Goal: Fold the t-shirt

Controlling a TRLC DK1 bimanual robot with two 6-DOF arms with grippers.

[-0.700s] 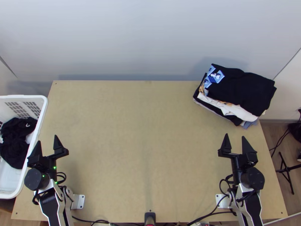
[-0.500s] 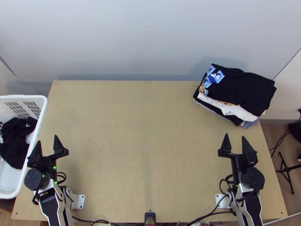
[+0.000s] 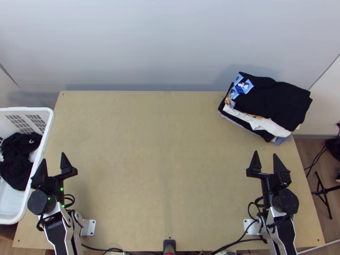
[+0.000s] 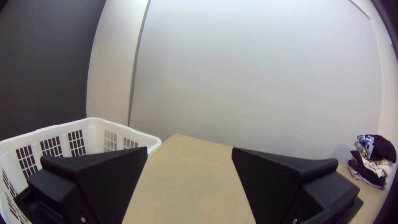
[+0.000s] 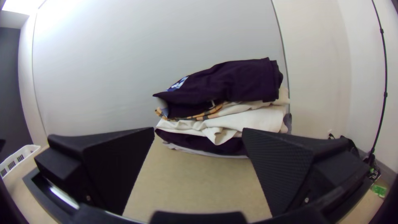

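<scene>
My left gripper (image 3: 52,156) stands open over the table's left side, beside the basket, in the top view; the left wrist view shows bare table between the fingers of this gripper (image 4: 190,151). Near the right edge, my right gripper (image 3: 264,154) is open too, in front of the clothes pile; in the right wrist view this gripper (image 5: 198,130) has nothing between its fingers. Folded clothes lie stacked at the back right, topped by a black garment (image 3: 272,100) with a blue print. Black cloth (image 3: 17,163) lies bunched in the basket.
The white basket (image 3: 47,131) stands at the table's left edge. Bare wood of the table (image 3: 157,161) stretches between the arms. A wall rises behind the table. Cables and a black stand (image 3: 324,191) are beyond the right edge.
</scene>
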